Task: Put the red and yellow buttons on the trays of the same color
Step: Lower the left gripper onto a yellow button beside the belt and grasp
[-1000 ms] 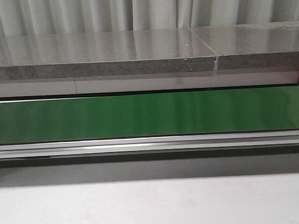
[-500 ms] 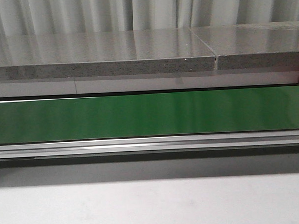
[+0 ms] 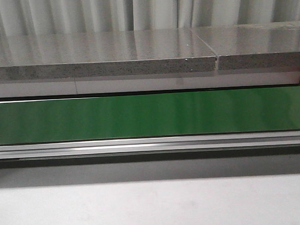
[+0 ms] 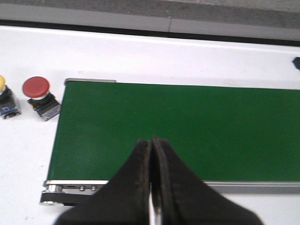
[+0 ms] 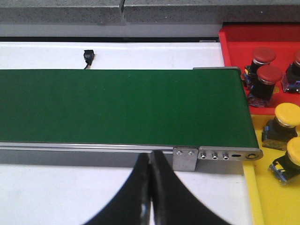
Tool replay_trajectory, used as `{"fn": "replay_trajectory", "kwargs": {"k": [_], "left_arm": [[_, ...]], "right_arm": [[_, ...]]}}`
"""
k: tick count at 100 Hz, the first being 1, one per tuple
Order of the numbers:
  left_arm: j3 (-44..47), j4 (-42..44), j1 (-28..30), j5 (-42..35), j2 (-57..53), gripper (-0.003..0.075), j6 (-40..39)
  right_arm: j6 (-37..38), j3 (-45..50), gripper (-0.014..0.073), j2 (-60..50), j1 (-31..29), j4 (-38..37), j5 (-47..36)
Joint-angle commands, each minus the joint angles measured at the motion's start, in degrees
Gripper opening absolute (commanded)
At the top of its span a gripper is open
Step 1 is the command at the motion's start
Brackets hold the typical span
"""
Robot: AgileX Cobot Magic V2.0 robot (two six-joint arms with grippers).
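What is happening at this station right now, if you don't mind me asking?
Nothing is being handled at the moment. Both grippers, left and right, hang shut and empty over the near edge of the bare green belt. Past one end of the belt, red buttons sit in the red tray and yellow buttons in the yellow tray. Past the other end, a red button and a yellow one stand on the white table.

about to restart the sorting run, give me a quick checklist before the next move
1. Green belt free of buttons: ok, nothing on it.
2. Left gripper ready to pick: not ok, jaws shut.
3. Right gripper ready: not ok, jaws shut.
4. Buttons waiting: ok, a red button and a yellow button sit off the belt's end.
5. Red tray and yellow tray hold matching colours: ok.
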Motion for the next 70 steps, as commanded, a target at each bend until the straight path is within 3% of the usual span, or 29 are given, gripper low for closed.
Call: {"fn": "replay_trajectory", "kwargs": {"k": [1, 11, 28, 33, 55, 70], "left_arm": [[-3.6, -0.1, 3.4, -4.4, 2.6, -0.0015, -0.8], [-5.8, -0.2, 7.4, -4.2, 6.1, 0.0067, -0.8], [-9.0, -1.2, 12.9, -3.0, 11.1, 0.036, -0.8], [-10.0, -1.2, 14.2, -2.3, 12.5, 0.0414, -0.8], [-14.6, -2.3, 21.1, 2.2, 19.5, 0.043, -0.8], [-20.2, -5.7, 26.4, 8.5, 27.1, 0.0504, -0.8]], "right_arm": [[-0.2, -1.3, -0.0067, 0.5, 0.0, -0.3, -3.5], [-0.2, -1.3, -0.0067, 0.5, 0.0, -0.3, -3.5], [-0.2, -1.3, -0.0067, 0.5, 0.0, -0.3, -3.5], [-0.2, -1.3, -0.0067, 0.5, 0.0, -0.3, -3.5], [-0.2, -1.3, -0.0067, 0.5, 0.0, -0.3, -3.5], [-0.2, -1.3, -0.0067, 0.5, 0.0, -0.3, -3.5]]}}
